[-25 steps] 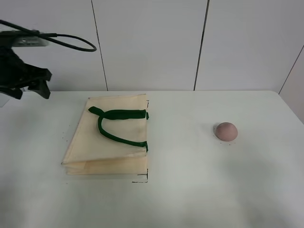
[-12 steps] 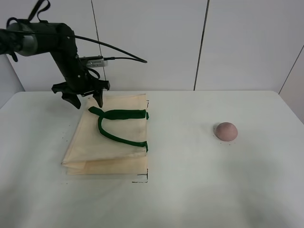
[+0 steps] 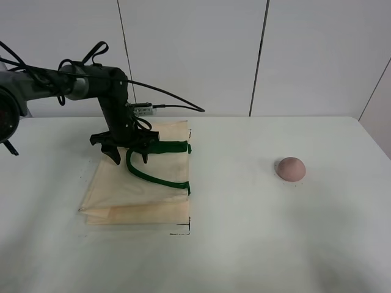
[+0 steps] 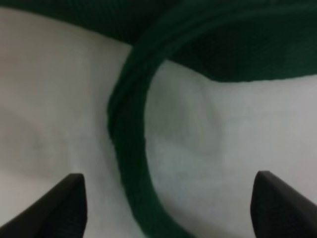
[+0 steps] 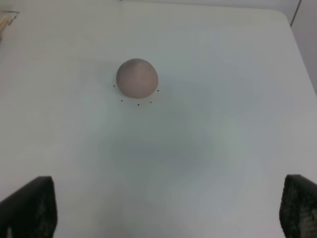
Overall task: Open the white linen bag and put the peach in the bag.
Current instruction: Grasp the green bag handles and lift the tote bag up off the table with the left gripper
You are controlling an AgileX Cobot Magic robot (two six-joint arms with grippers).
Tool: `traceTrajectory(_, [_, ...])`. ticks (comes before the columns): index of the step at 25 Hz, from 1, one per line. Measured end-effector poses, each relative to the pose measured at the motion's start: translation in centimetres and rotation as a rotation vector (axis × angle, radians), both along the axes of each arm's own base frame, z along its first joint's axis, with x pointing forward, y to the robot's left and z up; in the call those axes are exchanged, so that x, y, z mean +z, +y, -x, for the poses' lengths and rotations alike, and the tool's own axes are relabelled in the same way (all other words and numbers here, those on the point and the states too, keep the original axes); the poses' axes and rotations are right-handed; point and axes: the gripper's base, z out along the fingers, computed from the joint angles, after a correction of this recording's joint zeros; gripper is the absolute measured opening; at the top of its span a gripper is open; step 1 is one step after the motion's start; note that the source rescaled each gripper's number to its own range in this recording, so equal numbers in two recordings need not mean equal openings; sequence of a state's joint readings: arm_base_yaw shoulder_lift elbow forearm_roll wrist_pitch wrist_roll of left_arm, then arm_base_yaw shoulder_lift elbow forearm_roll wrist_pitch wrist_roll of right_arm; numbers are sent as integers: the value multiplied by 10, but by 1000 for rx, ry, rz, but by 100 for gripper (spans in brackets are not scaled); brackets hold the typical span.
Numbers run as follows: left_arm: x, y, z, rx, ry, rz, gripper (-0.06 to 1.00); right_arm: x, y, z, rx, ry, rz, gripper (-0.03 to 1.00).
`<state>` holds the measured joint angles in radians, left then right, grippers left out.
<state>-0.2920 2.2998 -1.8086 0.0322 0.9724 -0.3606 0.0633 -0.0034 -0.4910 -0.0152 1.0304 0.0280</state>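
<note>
The white linen bag [image 3: 137,189] lies flat and closed on the table, left of centre, with its dark green handles [image 3: 157,178] on top. My left gripper [image 3: 130,159] is open and points down over the far end of the handles, fingertips just above the cloth. In the left wrist view the green strap [image 4: 130,163] runs between the open fingertips [image 4: 69,206] over the cream cloth [image 4: 213,148]. The peach [image 3: 290,168] sits alone on the table to the right. It also shows in the right wrist view [image 5: 137,77], well ahead of my open, empty right gripper [image 5: 166,210].
The white table [image 3: 256,244] has small black marks at the bag's corners [image 3: 183,231] and around the peach. A panelled wall [image 3: 195,55] stands behind the table. The left arm's cable [image 3: 177,105] loops above the bag's far edge.
My left arm has swung in from the far left and come down over the bag's handles. The bag and the peach have not moved.
</note>
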Motion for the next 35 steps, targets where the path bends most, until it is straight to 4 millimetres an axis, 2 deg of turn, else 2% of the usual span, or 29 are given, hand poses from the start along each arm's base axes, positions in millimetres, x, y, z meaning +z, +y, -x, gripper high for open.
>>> traceTrajectory(5, [-23, 0, -3, 10, 20, -11, 100, 0, 0, 0, 0, 0, 0, 100])
traceTrajectory(8, [-24, -1, -3, 12, 19, -11, 96, 0, 0, 0, 0, 0, 0, 100])
traceTrajectory(10, [-24, -1, -4, 14, 17, -9, 85, 0, 0, 0, 0, 0, 0, 100])
traceTrajectory(12, [-24, -1, -4, 19, 16, -8, 64, 0, 0, 0, 0, 0, 0, 100])
traceTrajectory(14, [-24, 0, -4, 29, 14, -13, 30, 0, 0, 0, 0, 0, 0, 100])
traceTrajectory(16, [-23, -1, -4, 40, 12, -18, 3, 0, 0, 0, 0, 0, 0, 100])
traceTrajectory(20, [-13, 1, -4, 37, 22, -49, 0, 0, 0, 0, 0, 0, 0, 100])
traceTrajectory(23, [19, 2, -7, 25, -13, -52, 0, 0, 0, 0, 0, 0, 0, 100])
traceTrajectory(27, [99, 2, -7, -35, -152, -20, 0, 0, 0, 0, 0, 0, 0, 100])
traceTrajectory(28, [123, 3, -3, -45, -193, -12, 0, 0, 0, 0, 0, 0, 0, 100])
traceTrajectory(30, [157, 4, 2, -70, -269, 3, 0, 0, 0, 0, 0, 0, 0, 100])
traceTrajectory(35, [220, 8, 23, -112, -413, 56, 0, 0, 0, 0, 0, 0, 0, 100])
